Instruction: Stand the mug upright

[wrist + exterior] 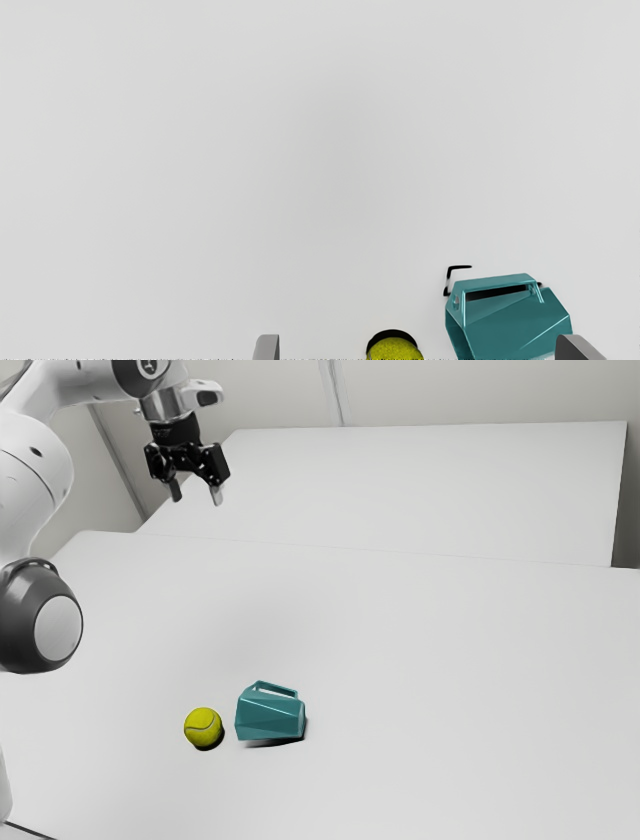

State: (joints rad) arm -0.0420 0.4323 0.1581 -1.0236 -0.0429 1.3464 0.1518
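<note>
Mug (270, 720) down on its side, so standing it upright is the job left, and no grip on it yet! Scanning the exterior view from the left: up in the upper left hangs the claw (197, 499), fingers spread wide, nothing between them. Lower down, the tennis ball (203, 728) sits on the desk (440, 700). Just right of it lies the mug, lower centre, well below the claw and farther right.
</note>
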